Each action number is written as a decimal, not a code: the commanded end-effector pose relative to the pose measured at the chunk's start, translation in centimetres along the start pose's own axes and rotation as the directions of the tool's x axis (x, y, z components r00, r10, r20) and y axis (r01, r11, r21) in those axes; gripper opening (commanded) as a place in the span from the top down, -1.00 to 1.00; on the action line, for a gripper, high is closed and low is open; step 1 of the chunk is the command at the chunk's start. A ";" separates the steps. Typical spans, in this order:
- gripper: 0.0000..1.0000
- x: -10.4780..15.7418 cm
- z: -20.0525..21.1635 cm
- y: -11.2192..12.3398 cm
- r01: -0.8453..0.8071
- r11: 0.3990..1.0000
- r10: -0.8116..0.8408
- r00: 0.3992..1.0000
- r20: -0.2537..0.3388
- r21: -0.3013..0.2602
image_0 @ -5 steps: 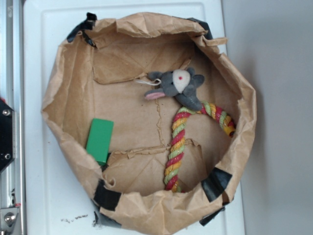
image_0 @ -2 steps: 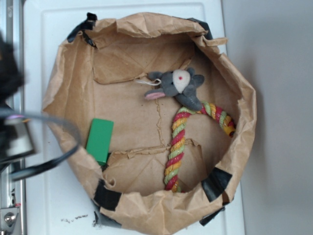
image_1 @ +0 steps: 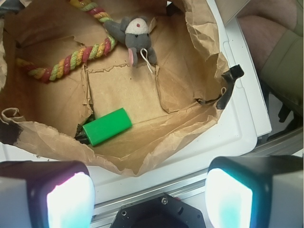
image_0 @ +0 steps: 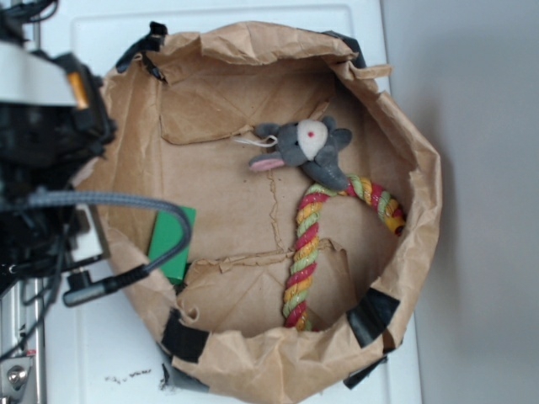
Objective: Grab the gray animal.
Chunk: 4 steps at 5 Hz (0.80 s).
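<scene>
Far inside the paper bag (image_1: pixel 199 57), beside the rope (image_1: pixel 66 59): the gray animal (image_1: pixel 135 35). Gripper (image_1: pixel 149 194) spread wide, empty, outside the near rim. Best to reach over the green block (image_1: pixel 107 126), drop straight down, pinch the soft body.

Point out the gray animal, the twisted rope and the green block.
gray animal (image_0: pixel 296 145), exterior view, on its gray body.
twisted rope (image_0: pixel 301 263), exterior view, mid straight strand.
green block (image_1: pixel 107 126), wrist view, on its top face.
</scene>
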<state>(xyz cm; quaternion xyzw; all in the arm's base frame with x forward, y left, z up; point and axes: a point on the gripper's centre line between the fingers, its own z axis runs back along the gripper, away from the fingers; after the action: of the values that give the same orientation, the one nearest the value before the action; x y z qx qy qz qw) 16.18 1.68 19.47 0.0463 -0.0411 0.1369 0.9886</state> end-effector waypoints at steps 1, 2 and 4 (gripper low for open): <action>-1.00 5.2 -0.1 -1.0 0.051 0.996 -0.040 0.989 0.141 -0.074; -1.00 9.7 -3.2 -2.8 0.069 0.995 -0.056 0.985 0.161 -0.074; -1.00 14.6 -12.8 -4.6 0.205 0.979 -0.204 0.965 0.162 0.010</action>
<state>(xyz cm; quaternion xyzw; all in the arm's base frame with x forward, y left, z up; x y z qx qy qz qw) 31.82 2.79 6.44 0.0586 -0.0935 0.0355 0.9933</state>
